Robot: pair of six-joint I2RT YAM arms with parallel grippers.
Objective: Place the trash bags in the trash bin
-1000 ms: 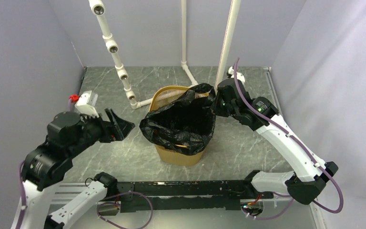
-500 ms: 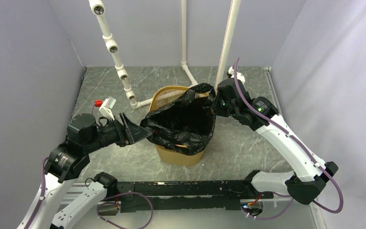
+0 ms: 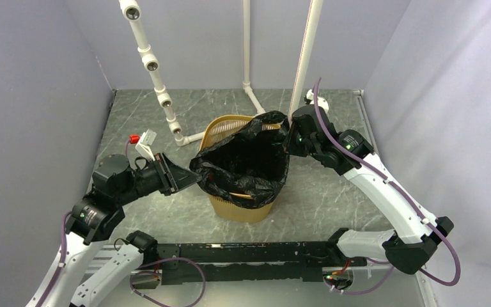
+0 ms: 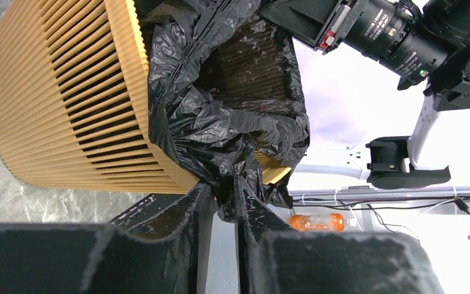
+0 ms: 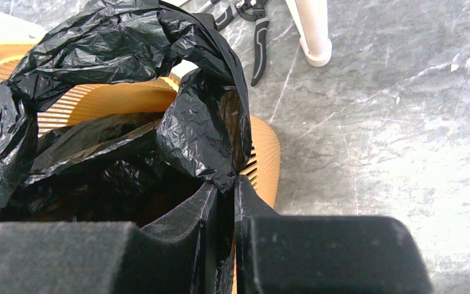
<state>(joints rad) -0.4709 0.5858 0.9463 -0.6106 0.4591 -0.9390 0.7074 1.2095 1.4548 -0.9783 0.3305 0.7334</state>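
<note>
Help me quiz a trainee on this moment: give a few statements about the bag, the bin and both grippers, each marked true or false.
1. The thin crinkled black plastic bag sits in the yellow-orange slatted plastic bin, its edge draped over the near rim. True.
2. The left gripper is open, clear of the bag. False: it is closed on a fold of the bag's edge.
3. The right gripper pinches the bag's edge on the opposite side. True.
4. The bin lies on its side. False: it stands upright on the grey marbled table.
5. The black-handled pliers lie inside the bin. False: they lie on the table beyond it.
</note>
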